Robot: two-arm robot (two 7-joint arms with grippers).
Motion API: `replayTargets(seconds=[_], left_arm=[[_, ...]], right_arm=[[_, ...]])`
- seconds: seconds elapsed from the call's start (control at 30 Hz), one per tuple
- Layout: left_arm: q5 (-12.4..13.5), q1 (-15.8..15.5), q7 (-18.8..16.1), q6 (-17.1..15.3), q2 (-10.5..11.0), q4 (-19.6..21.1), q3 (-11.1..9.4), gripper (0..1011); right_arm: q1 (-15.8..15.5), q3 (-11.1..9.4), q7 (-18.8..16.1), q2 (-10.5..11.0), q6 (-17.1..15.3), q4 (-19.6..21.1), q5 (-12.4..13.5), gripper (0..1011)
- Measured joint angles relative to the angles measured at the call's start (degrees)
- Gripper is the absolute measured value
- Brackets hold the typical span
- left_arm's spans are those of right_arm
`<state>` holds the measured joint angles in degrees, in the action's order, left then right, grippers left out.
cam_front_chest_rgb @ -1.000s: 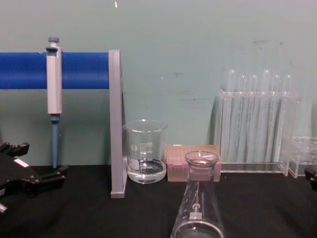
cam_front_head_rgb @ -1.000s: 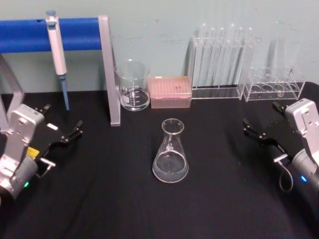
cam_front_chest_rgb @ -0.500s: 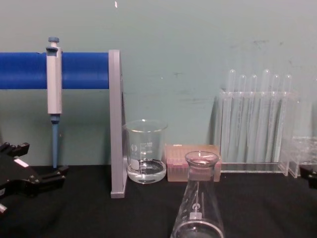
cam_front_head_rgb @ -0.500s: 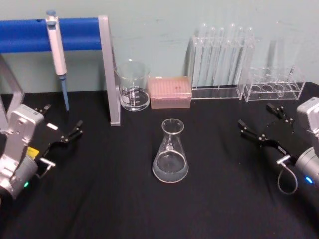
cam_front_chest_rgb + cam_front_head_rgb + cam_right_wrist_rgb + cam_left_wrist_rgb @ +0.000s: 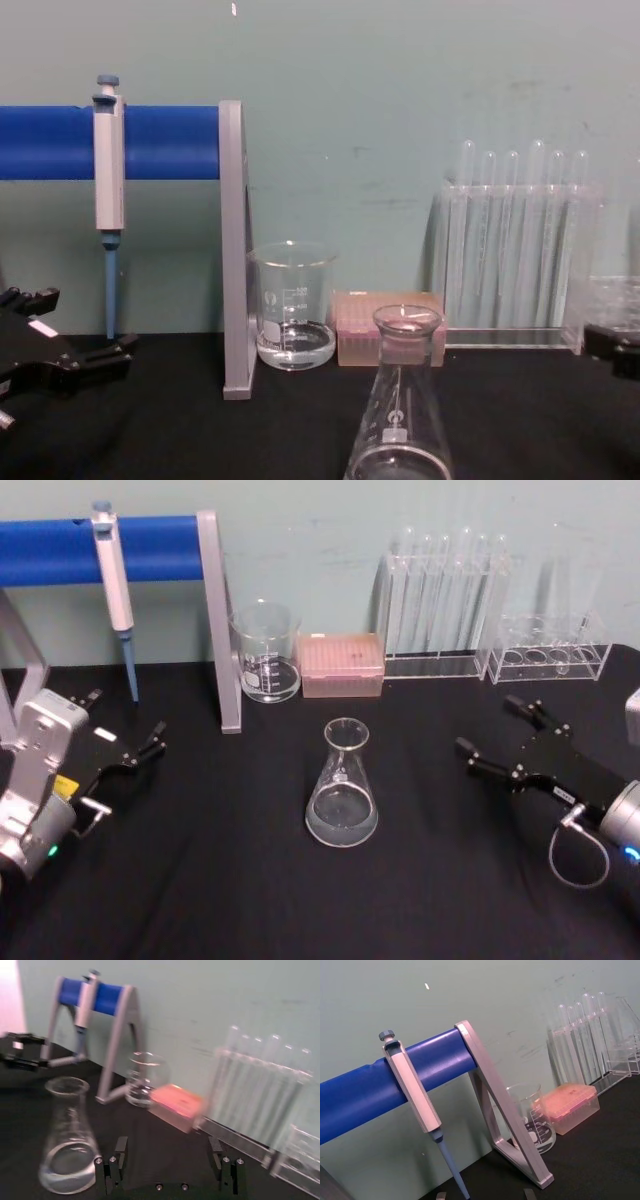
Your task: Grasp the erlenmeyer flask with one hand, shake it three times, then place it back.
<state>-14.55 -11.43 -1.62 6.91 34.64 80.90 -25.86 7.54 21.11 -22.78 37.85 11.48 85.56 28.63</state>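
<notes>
The right gripper (image 5: pixel 490 725) hangs above the black table (image 5: pixel 200 880), right of the erlenmeyer flask (image 5: pixel 342 790), jaws spread wide, holding and touching nothing. The flask stands upright mid-table. The right wrist view shows a gap between flask and fingers (image 5: pixel 112 1165), whereas the chest view cuts off the flask's base. The left gripper (image 5: pixel 125 718) sits parked at the left, jaws apart.

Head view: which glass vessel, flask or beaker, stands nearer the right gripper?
The erlenmeyer flask, conical and narrow-necked, mid-table; the straight-walled beaker stands farther back.
</notes>
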Motion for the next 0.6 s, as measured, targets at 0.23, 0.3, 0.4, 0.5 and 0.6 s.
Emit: replayTargets(seconds=[0.23, 0.3, 0.4, 0.5, 0.6], left_arm=[[0.0, 0.0, 0.0, 0.0, 0.0, 0.0, 0.0, 1001], [0.0, 0.0, 0.0, 0.0, 0.0, 0.0, 0.0, 1001], [0.0, 0.0, 0.0, 0.0, 0.0, 0.0, 0.0, 1001], [0.0, 0.0, 0.0, 0.0, 0.0, 0.0, 0.0, 1001], [0.0, 0.0, 0.0, 0.0, 0.0, 0.0, 0.0, 1001]], right_arm=[[0.5, 0.1, -6.3, -0.3, 1.1, 0.3, 1.9, 1000], [0.9, 0.4, -8.0, -0.8, 1.1, 0.1, 2.2, 1000], [1.4, 0.7, -9.5, -1.3, 1.1, -0.4, 2.5, 1000], [2.4, 1.2, -11.6, -2.3, 1.0, -1.4, 2.8, 1000], [3.5, 1.9, -13.7, -3.3, 0.8, -2.6, 3.1, 1000]])
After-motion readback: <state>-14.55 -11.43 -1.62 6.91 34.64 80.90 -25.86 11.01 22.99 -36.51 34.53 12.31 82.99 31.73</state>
